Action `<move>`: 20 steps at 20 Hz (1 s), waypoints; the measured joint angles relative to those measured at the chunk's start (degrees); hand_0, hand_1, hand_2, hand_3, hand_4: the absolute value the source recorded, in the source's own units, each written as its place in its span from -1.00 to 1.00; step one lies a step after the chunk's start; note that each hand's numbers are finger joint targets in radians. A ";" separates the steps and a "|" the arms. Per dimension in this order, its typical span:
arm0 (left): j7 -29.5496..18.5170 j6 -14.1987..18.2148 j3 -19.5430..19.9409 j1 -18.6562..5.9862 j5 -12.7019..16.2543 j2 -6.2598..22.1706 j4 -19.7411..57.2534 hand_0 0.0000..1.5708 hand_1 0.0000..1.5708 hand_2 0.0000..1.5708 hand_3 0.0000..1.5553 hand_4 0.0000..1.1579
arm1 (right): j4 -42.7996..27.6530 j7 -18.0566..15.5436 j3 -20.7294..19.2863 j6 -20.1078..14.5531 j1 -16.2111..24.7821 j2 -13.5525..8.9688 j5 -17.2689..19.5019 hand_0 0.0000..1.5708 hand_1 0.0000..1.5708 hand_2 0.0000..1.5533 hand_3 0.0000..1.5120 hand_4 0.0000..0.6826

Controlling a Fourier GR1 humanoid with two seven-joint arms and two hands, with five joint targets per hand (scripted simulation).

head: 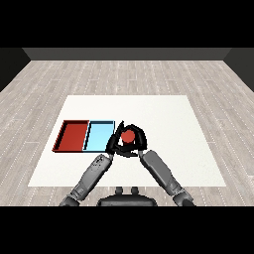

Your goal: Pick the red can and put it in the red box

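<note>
The red can (128, 135) is held upright above the white table (168, 119), just right of the light blue tray (98, 137). My right hand (141, 141) is curled round the can from the right and the far side, so only the can's red top shows. My left hand (112, 145) sits close against the can's left side, at the light blue tray's right edge. The red tray (74, 136) lies left of the light blue one, with nothing in it.
The two trays lie side by side near the table's left edge. Both forearms come in from the lower corners and meet near the table's middle. White table surface stretches to the right and far side of the can.
</note>
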 measured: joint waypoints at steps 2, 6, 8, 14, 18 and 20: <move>0.64 -0.01 0.22 -1.32 0.80 -0.06 0.71 -1.00 -1.00 -1.00 -1.00 -1.00 | -0.07 -0.93 0.13 0.41 1.03 0.00 -0.05 0.84 0.84 0.84 0.83 0.78; 1.46 -0.03 -0.40 -1.49 -0.11 -0.05 0.27 -1.00 -1.00 -1.00 -1.00 -1.00 | -1.74 0.23 2.03 -1.11 0.31 0.00 -1.30 0.84 0.84 0.85 0.83 0.74; 0.65 1.54 -1.76 -2.45 0.60 0.00 1.47 -1.00 -1.00 -1.00 -1.00 -1.00 | 0.07 -0.69 1.47 -0.46 -1.24 -0.04 -2.52 0.86 0.86 0.86 0.85 0.69; 1.06 4.96 -2.55 -2.44 0.36 0.74 1.20 -0.02 -0.02 0.00 -1.00 -0.05 | -0.21 -0.50 2.60 -1.77 -2.57 -0.49 -3.23 0.92 0.92 0.89 0.86 0.50; 1.91 7.30 -3.09 -2.29 -0.87 0.74 1.16 0.98 0.98 0.88 0.78 0.50 | -0.82 -0.99 3.16 -2.09 -2.35 -0.55 -3.50 0.91 0.91 0.87 0.85 0.53; 2.34 10.50 -4.77 -3.16 1.40 1.52 1.94 1.00 1.00 0.98 0.86 0.64 | -0.28 -2.00 4.16 -3.36 -2.70 -0.98 -4.79 0.89 0.89 0.86 0.85 0.52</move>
